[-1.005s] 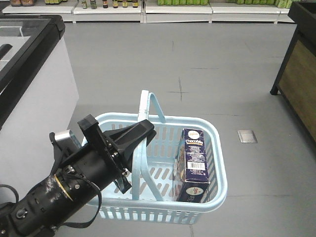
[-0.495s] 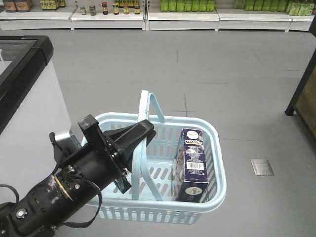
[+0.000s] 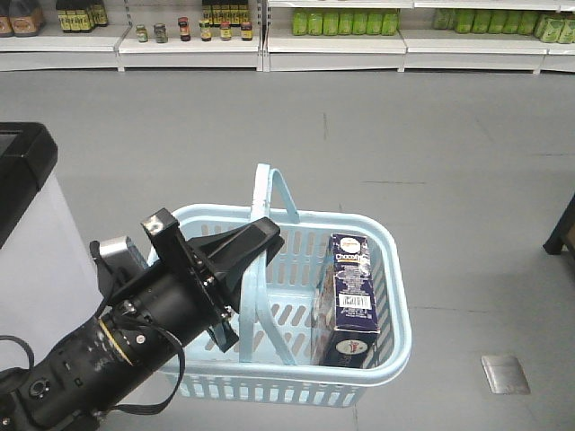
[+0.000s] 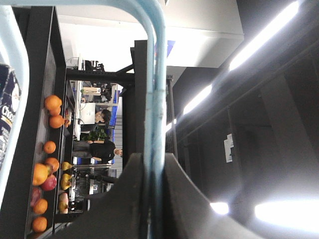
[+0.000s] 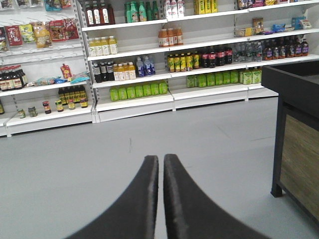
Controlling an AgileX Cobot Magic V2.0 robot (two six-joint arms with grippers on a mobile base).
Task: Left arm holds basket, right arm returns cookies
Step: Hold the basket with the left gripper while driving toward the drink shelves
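Two arms: only the left arm [image 3: 135, 332] shows in the front view, reaching up from the lower left beside a white freezer cabinet [image 3: 27, 224].
Left gripper [image 3: 256, 244]: clamped on both hoop handles [image 3: 261, 193] of the basket [image 3: 395, 305]; the wrist view shows the pale blue bars pinched between the black fingers [image 4: 132, 199].
Basket: light blue, held over the grey shop floor, its second handle held just beside the first.
Cookies [image 3: 352, 292]: the navy box stands upright inside the basket, against its right-hand wall, barcode label facing outward.
Right gripper [image 5: 160, 160]: fingers pressed together on nothing, pointed at the drinks shelves [image 5: 149, 74] across the aisle; the box is nowhere in its view.
Risk: with the load to one side and both handles held together, the basket may tilt or slide in the grip and topple the box; a closed right gripper would only knock it.
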